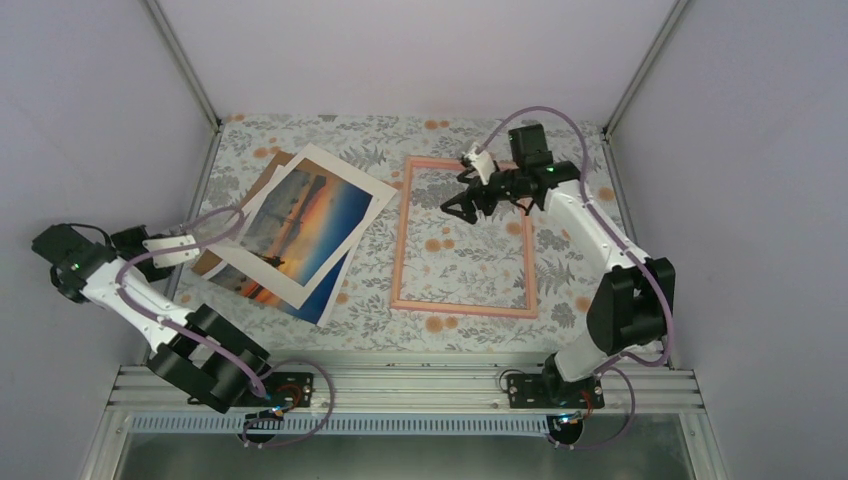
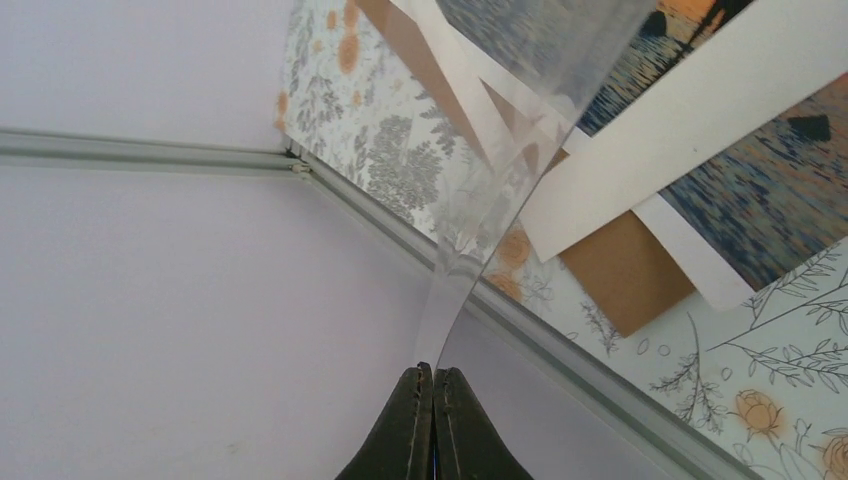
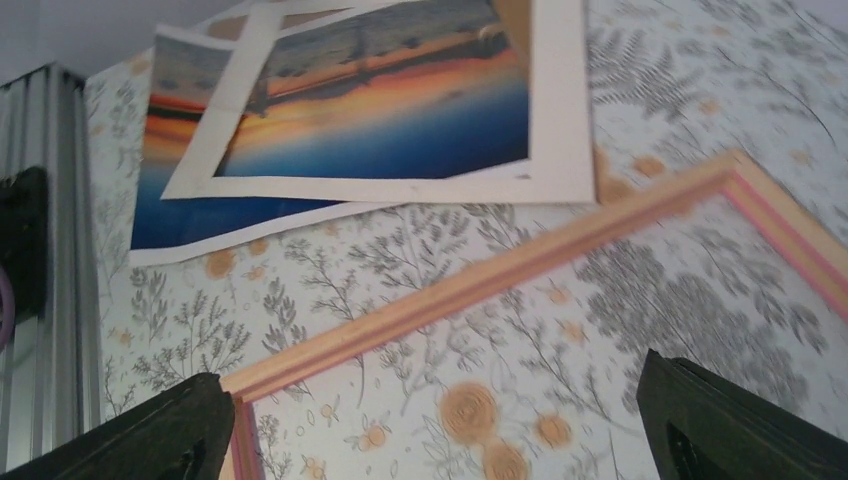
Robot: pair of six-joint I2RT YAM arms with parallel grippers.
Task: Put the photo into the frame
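Photo (image 1: pixel 318 292) lay flat by the counter's (image 1: pixel 365 270) left edge, long axis slanting near-left to far-right, largely covered by a white mat (image 1: pixel 232 262), with a brown backing board (image 1: pixel 270 165) showing at the stack's far-left. Pink frame (image 1: pixel 400 240) lay empty mid-counter, just right of the stack, long axis near-to-far. Left gripper (image 2: pixel 433 385), the nearer, had its jaws pinched on a clear sheet (image 2: pixel 480 200). Right gripper (image 1: pixel 462 205) hung over the frame's far end, jaws wide and empty. From it the photo lay leftward past the frame's left rail, and the mat looked the likely obstacle.

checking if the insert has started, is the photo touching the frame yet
Apart. The top view shows bare patterned table between the photo's near corner and the frame's left rail.
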